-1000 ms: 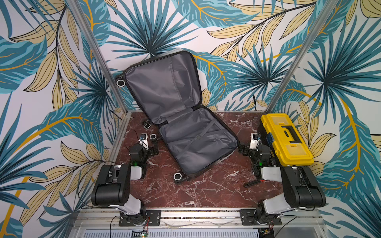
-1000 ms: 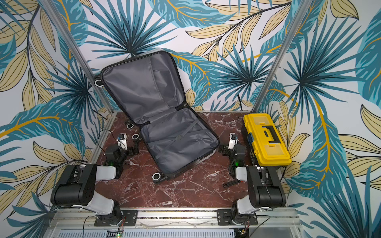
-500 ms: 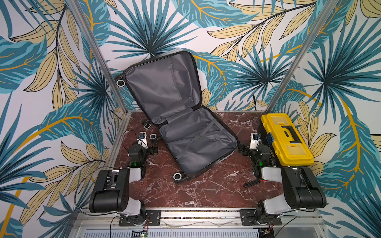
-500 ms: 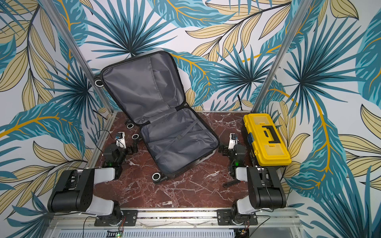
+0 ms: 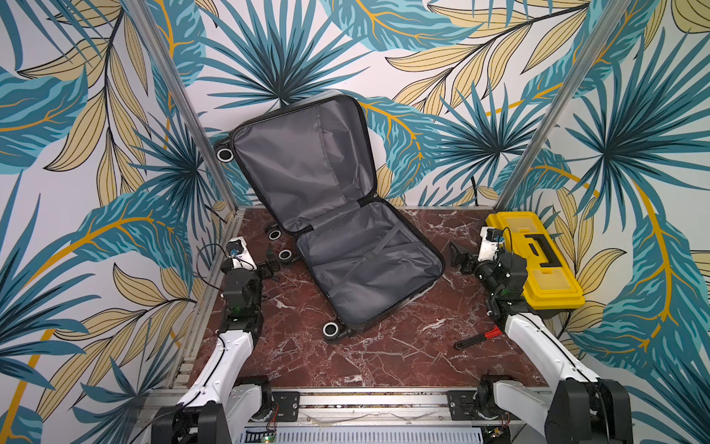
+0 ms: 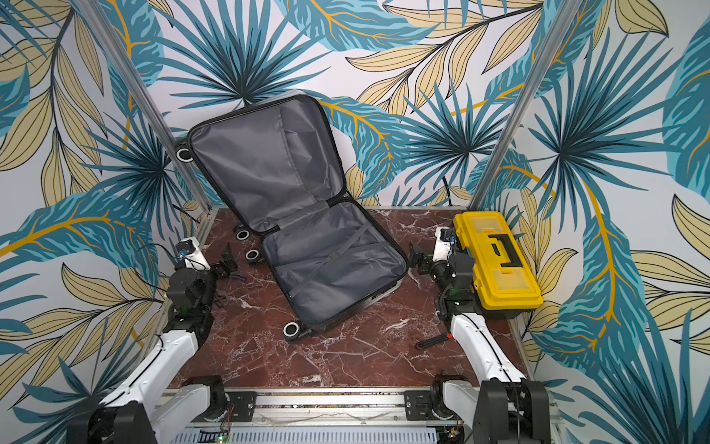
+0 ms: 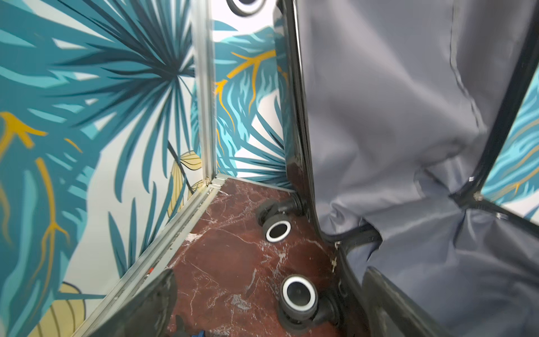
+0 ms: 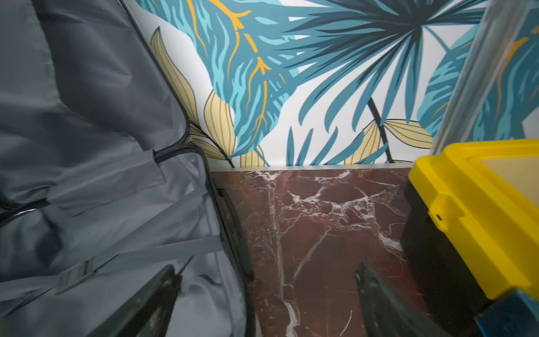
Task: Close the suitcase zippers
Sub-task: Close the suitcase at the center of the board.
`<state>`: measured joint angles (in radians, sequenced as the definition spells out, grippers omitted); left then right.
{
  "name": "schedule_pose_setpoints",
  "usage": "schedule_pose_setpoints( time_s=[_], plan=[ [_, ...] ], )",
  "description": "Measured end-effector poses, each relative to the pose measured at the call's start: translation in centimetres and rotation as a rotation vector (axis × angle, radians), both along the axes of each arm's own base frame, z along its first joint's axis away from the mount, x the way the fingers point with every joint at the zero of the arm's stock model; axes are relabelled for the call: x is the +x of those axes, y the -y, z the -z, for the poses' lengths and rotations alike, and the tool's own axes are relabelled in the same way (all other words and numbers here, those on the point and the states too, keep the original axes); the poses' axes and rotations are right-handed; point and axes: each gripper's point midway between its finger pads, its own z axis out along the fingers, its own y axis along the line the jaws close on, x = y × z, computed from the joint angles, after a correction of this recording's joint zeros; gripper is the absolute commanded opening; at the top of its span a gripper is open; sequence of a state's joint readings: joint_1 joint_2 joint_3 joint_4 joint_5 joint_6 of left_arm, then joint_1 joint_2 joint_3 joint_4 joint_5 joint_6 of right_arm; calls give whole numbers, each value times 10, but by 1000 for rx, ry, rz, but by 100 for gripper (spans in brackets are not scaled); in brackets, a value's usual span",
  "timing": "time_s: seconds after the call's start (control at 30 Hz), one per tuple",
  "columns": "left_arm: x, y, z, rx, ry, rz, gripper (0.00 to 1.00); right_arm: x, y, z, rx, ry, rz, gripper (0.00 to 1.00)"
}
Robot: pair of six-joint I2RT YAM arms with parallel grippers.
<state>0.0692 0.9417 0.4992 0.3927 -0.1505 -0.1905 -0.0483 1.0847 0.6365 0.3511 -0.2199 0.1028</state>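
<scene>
Suitcase [image 5: 345,276]: open, rear-centre of table [image 5: 307,365], one half raised, zippers [image 7: 299,116] undone. L gripper [image 5: 271,262] & R gripper [image 5: 459,257]: jaws wide, empty, either side. Red-black tool [image 5: 478,339]: both top views only

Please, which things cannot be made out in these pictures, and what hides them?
- suitcase: the shell's broad outer faces are hidden in every view; the inside faces the cameras.
- zippers: the pulls are too small to find in both top views.
- black-and-red tool: too small in both top views to tell what tool it is.
</scene>
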Motion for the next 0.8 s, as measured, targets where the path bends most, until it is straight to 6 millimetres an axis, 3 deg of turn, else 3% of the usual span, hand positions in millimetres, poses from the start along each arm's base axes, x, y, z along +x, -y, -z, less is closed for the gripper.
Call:
schedule_pose_setpoints(
  time_s=[0.13,0.27,0.4,0.57,0.8],
  plan=[
    [5,-2,-40,-49,-2,-6,99,-2,-13,-13,42,-85,-64,88],
    [27,-1,-67,-98,-20,25,99,1,-21,-18,55,-198,-79,86],
    [63,-1,-72,-141,-68,61,96,10,-30,-5,32,-327,-62,84],
    [117,-8,-72,-177,-123,87,87,18,-31,31,-27,-494,-44,77],
    [162,-21,-74,-192,-141,74,70,41,-32,58,-106,-630,-83,72]
  ],
)
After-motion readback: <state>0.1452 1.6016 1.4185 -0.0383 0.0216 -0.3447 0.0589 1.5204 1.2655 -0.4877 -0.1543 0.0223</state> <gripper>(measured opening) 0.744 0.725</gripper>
